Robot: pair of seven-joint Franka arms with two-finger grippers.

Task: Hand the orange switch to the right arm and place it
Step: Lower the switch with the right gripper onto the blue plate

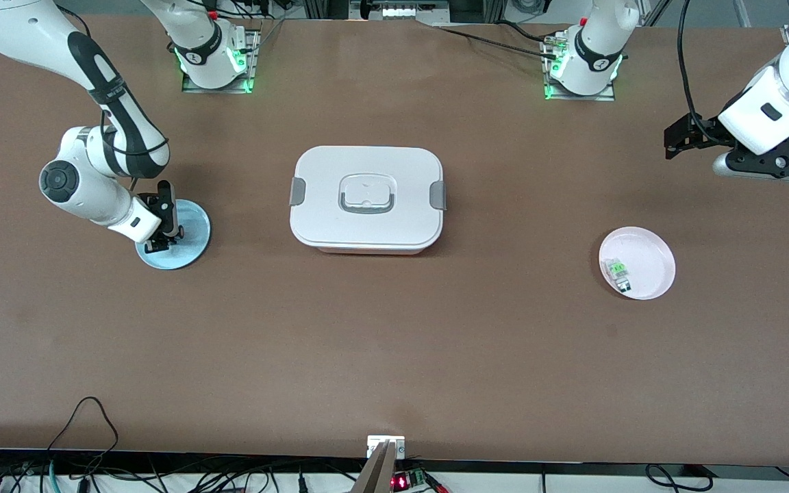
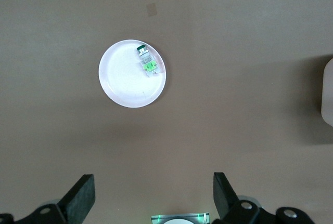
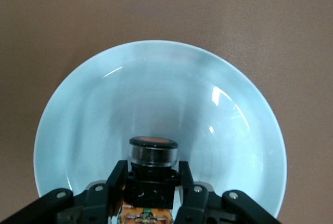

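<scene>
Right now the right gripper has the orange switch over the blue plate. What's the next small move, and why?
Probably lower a touch and then open. The right gripper is shut on the orange switch, which hangs over the blue plate; whether it touches the plate I cannot tell. The left gripper waits open above the bare tabletop.

A lidded box (image 1: 367, 200) sits mid-tabletop (image 1: 394, 356). Toward the right arm's end from it lies a plate (image 1: 192, 239), the right pincer (image 1: 165, 236) over it clamping the orange switch (image 3: 153, 161). Toward the left arm's end, nearer the camera, a dish (image 1: 648, 257) holds a small component (image 1: 619, 272); the left pincer (image 1: 675, 140) hangs splayed above the tabletop there.
</scene>
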